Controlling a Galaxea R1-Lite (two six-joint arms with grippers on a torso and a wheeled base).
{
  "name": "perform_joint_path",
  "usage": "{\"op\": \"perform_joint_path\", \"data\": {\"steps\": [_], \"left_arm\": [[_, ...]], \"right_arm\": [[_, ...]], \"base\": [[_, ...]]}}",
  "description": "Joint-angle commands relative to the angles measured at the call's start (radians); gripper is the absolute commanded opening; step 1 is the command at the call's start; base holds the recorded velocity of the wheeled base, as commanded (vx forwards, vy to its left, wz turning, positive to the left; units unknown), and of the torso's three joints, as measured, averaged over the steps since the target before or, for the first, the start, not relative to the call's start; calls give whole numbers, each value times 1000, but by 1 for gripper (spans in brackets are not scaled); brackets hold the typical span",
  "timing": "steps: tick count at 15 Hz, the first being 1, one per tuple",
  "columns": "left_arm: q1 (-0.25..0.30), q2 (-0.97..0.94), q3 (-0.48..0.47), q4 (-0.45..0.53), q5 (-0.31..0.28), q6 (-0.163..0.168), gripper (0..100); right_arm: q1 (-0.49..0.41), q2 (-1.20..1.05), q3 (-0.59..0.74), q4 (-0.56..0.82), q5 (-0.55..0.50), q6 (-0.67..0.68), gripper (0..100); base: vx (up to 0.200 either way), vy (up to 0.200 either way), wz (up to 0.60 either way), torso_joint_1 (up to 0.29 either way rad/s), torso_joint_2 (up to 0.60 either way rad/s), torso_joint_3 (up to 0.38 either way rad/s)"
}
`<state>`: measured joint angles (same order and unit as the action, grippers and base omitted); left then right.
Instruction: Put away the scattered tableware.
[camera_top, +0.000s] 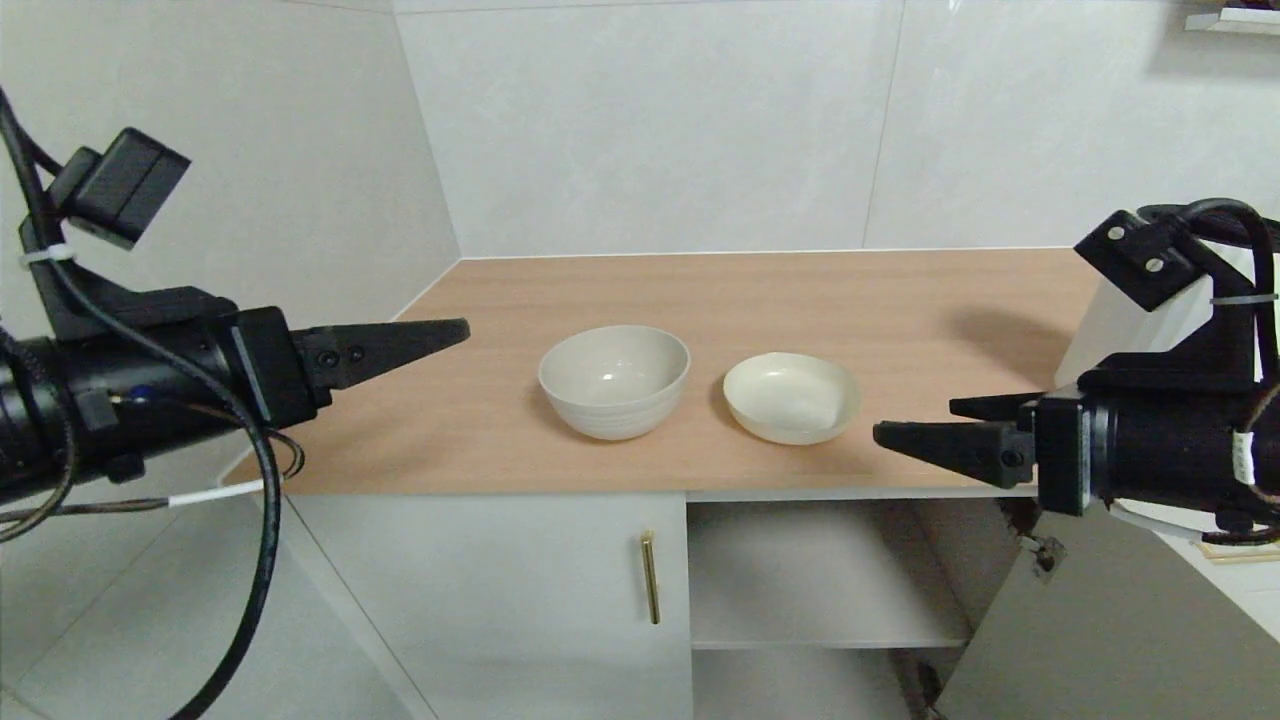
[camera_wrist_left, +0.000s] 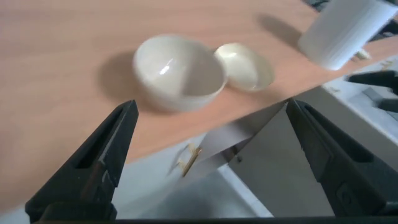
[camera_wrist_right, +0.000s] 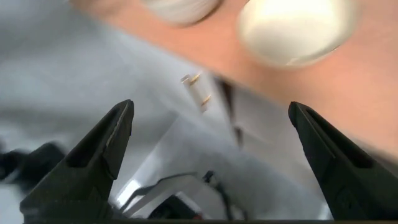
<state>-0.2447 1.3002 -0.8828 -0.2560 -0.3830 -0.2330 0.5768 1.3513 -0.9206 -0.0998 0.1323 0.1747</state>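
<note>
Left gripper (camera_top: 455, 332) and right gripper (camera_top: 915, 420), both spread open, flank a deep bowl (camera_top: 614, 380) and shallow dish (camera_top: 792, 396) on the wooden countertop (camera_top: 900, 310).

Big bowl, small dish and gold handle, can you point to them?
Big bowl (camera_top: 614, 378), head view, inside wall.
Small dish (camera_top: 791, 395), head view, inner floor.
Gold handle (camera_top: 649, 578), head view, middle of bar.

No readable text, label, number or sign is showing on anything in these views.
</note>
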Motion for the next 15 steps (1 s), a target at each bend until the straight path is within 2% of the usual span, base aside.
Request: {"op": "perform_joint_path", "data": {"steps": [1, 2, 4, 5, 6, 7, 8, 9, 10, 11, 12, 13, 15], "left_arm": [[-16, 93, -104, 47, 1, 0, 100], [-16, 96, -165, 158, 12, 0, 100], [-16, 105, -205, 346, 26, 0, 100], [-16, 111, -223, 376, 32, -8, 100], [-18, 123, -234, 379, 32, -29, 100], [-35, 133, -242, 379, 35, -65, 100], [-61, 168, -277, 383, 69, -167, 100], [-82, 198, -300, 383, 119, -235, 100], [-99, 232, -314, 385, 168, -267, 100], [-107, 248, -323, 389, 193, -275, 100], [-122, 292, -343, 405, 256, -279, 100], [-133, 338, -367, 408, 305, -312, 100], [-151, 406, -410, 406, 348, -385, 100]], "right_arm": [[-48, 101, -93, 9, -16, -4, 100], [-63, 150, -198, 106, -54, 45, 100], [-78, 212, -328, 242, -62, 221, 100], [-78, 229, -340, 242, -69, 232, 100], [-78, 246, -343, 242, -77, 236, 100], [-78, 256, -343, 244, -102, 236, 100], [-78, 295, -348, 241, -160, 238, 100], [-78, 325, -351, 241, -198, 238, 100], [-78, 356, -356, 239, -241, 238, 100], [-78, 373, -360, 238, -263, 238, 100], [-78, 402, -371, 236, -304, 238, 100], [-78, 417, -374, 235, -316, 241, 100], [-78, 416, -368, 209, -318, 243, 100]], "base": [[0, 0, 0, 0, 0, 0], [0, 0, 0, 0, 0, 0], [0, 0, 0, 0, 0, 0], [0, 0, 0, 0, 0, 0], [0, 0, 0, 0, 0, 0], [0, 0, 0, 0, 0, 0], [0, 0, 0, 0, 0, 0], [0, 0, 0, 0, 0, 0], [0, 0, 0, 0, 0, 0], [0, 0, 0, 0, 0, 0], [0, 0, 0, 0, 0, 0], [0, 0, 0, 0, 0, 0], [0, 0, 0, 0, 0, 0]]}}
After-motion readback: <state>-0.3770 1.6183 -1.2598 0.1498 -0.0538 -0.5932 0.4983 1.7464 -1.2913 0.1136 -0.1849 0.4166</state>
